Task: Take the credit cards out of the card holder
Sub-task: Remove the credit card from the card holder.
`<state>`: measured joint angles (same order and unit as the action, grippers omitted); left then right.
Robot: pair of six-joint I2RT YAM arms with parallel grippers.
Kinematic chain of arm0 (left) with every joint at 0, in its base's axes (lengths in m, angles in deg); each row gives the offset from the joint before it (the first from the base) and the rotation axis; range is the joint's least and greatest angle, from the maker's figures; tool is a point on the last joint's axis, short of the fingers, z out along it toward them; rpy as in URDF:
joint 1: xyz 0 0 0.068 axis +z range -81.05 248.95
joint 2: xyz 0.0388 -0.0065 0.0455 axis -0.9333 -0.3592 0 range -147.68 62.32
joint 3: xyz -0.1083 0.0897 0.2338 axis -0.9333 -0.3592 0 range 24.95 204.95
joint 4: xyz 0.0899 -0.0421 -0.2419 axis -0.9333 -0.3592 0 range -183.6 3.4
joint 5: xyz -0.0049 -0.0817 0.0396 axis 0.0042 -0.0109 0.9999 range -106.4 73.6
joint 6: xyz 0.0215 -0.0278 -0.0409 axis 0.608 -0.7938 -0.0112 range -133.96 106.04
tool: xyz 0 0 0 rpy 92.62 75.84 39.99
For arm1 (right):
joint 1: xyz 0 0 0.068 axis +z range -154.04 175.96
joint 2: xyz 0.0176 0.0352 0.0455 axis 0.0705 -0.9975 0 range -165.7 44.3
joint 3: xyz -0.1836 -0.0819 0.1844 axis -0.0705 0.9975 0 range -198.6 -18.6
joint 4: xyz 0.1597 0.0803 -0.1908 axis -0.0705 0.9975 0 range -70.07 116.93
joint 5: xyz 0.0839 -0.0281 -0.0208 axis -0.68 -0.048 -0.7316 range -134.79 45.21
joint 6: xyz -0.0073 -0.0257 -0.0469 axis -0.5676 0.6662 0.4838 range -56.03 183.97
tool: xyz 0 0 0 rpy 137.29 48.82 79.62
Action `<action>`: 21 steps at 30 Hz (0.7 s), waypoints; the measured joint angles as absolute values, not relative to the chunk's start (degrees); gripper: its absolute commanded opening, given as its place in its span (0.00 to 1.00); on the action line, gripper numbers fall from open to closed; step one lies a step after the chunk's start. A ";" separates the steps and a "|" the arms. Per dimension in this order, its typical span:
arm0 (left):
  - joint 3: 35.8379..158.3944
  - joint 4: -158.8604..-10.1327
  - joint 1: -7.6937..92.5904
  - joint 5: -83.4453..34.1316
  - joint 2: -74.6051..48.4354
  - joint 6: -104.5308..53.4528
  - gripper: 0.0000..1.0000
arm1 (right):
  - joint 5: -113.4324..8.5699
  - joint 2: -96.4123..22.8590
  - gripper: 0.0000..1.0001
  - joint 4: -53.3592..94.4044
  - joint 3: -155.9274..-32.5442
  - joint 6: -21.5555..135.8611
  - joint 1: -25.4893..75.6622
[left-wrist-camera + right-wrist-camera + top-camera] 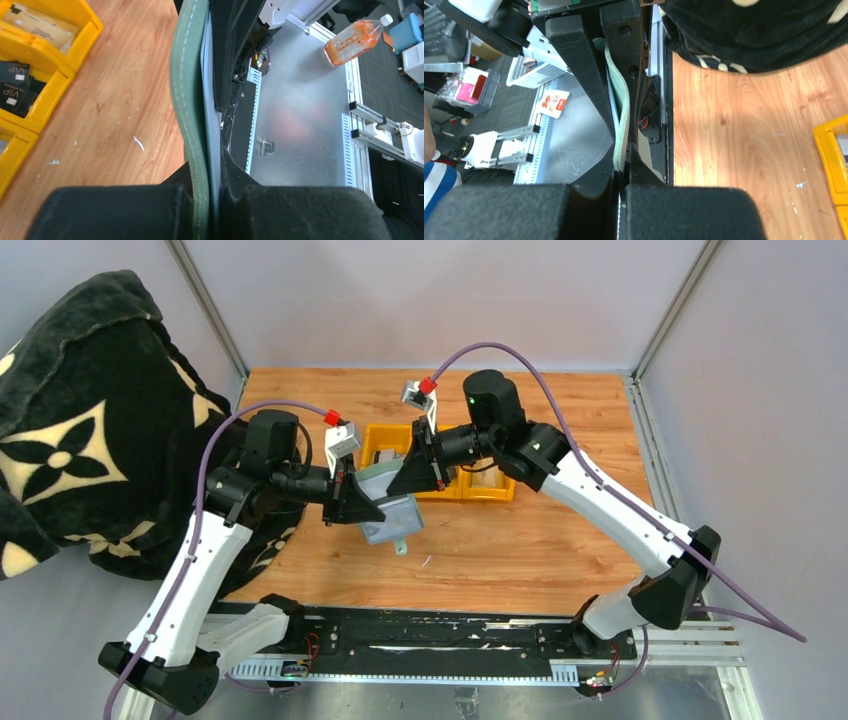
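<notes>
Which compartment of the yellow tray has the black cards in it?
The middle compartment: its black cards read VIP. The end compartment beside it holds a tan card; the other end is mostly cut off.

Three views, one high and two close, all meeting at the card holder (402, 522).

The top external camera looks steeply down from over the near edge of the wooden table (520, 540), far enough from the card holder to take in the whole tabletop. The left wrist camera sits hard against the card holder, seeing its green edge end-on, with the yellow tray (30, 75) to its left. The right wrist camera faces the card holder from the opposite side, equally close. All three views share both.
</notes>
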<state>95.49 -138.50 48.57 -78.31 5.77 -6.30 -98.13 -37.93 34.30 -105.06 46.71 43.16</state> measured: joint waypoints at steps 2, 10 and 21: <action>95.42 -139.64 48.52 -78.02 5.20 -5.49 0.09 | -98.74 -39.88 0.00 39.76 -108.23 50.30 43.14; 95.42 -141.10 48.11 -78.55 3.49 -4.48 0.39 | -98.94 -45.71 0.00 54.34 -116.82 59.63 44.51; 95.42 -143.33 47.80 -78.81 2.47 -0.48 0.00 | -98.79 -47.94 0.32 61.25 -118.61 65.86 45.89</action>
<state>95.42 -143.33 47.80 -78.81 2.47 -0.48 -98.79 -47.94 61.25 -118.61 65.86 45.89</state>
